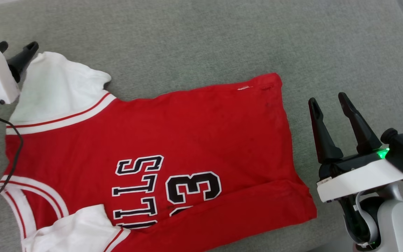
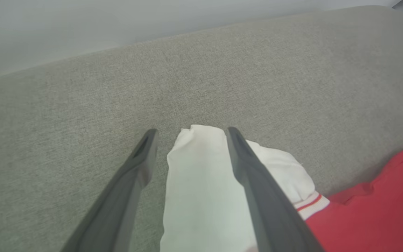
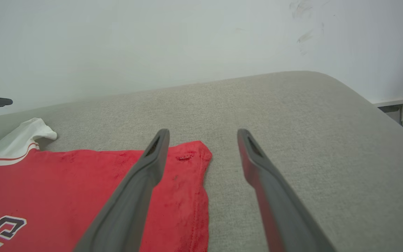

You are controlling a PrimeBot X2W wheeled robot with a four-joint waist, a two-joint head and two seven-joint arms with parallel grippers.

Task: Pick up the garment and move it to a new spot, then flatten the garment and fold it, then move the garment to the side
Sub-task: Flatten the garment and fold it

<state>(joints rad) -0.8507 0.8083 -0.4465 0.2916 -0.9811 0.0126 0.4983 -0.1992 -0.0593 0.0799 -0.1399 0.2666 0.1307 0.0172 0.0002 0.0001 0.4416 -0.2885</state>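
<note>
The garment [image 1: 173, 140], a red jersey with white sleeves and black white-edged letters and number, lies spread sideways on the grey cushion, its hem to the right. My left gripper [image 1: 16, 45] hangs open at the far left, over the tip of the upper white sleeve [image 2: 201, 182]; that sleeve lies under and between its fingers, which do not pinch it. My right gripper [image 1: 328, 97] stands open just right of the hem, over bare cushion, holding nothing. In the right wrist view the hem's far corner [image 3: 191, 157] lies beside the left finger [image 3: 152, 157].
The grey cushion [image 1: 222, 38] stretches bare beyond the garment and to its right. A pale wall [image 3: 152, 45] rises behind its far edge. The cushion's rounded right end [image 3: 362, 105] drops off near a white ledge. A black cable [image 1: 12, 154] hangs over the garment's left shoulder.
</note>
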